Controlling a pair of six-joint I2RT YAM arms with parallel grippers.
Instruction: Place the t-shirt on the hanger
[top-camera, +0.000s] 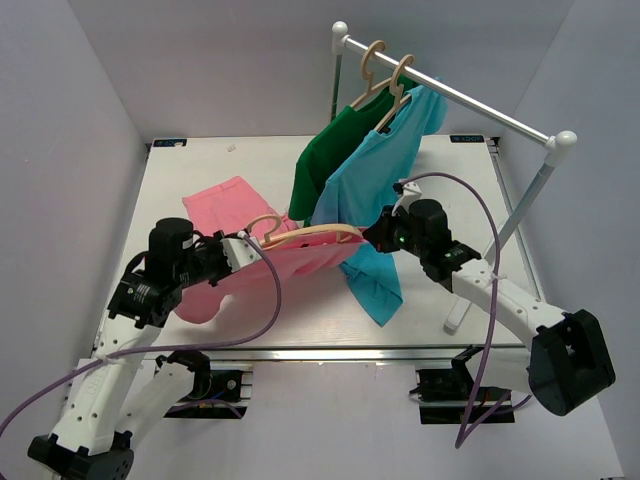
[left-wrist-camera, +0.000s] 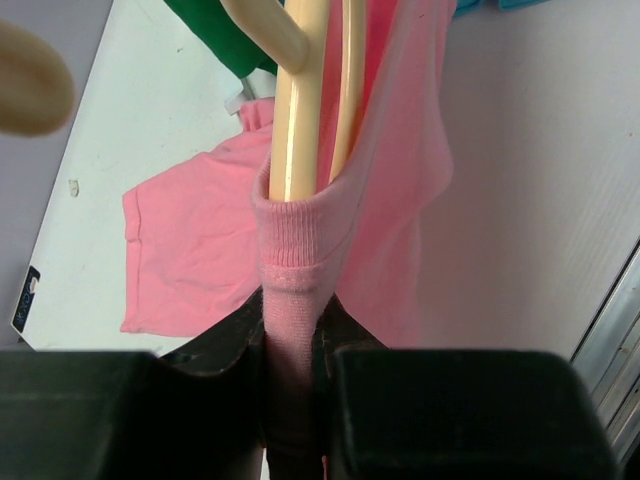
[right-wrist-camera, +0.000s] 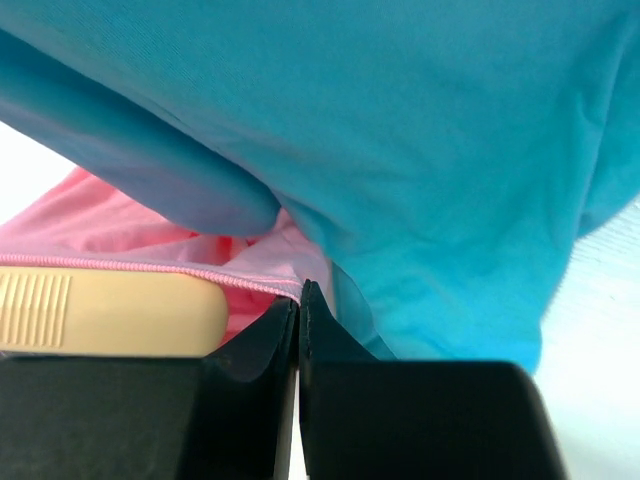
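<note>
The hanger (top-camera: 315, 230) hangs in the air just above the middle of the desk (top-camera: 250, 160), lying roughly flat with its hook toward 9 o'clock, and the t-shirt (top-camera: 225, 205) is partly threaded over it. Its body trails down onto the desk toward 9 and 10 o'clock. The left gripper (left-wrist-camera: 292, 335) is clenched on the ribbed collar, which bunches up between its jaws. This seems meant to hold the neck hole open as a sleeve, since both wooden bars pass through it. The right gripper (right-wrist-camera: 300, 295), at 3 o'clock of the hanger, is closed tight at the hanger's far end. The pink seam runs straight into its tips, so it appears to nip the cloth there and draw the shoulder out along the arm. Just behind it, toward 12 o'clock, the teal shirt (top-camera: 375, 170) droops over that gripper, and the green shirt (top-camera: 325, 150) hangs beside it on the rail (top-camera: 470, 100). I judge the pink shirt only half seated, with the shoulders left to settle.
</note>
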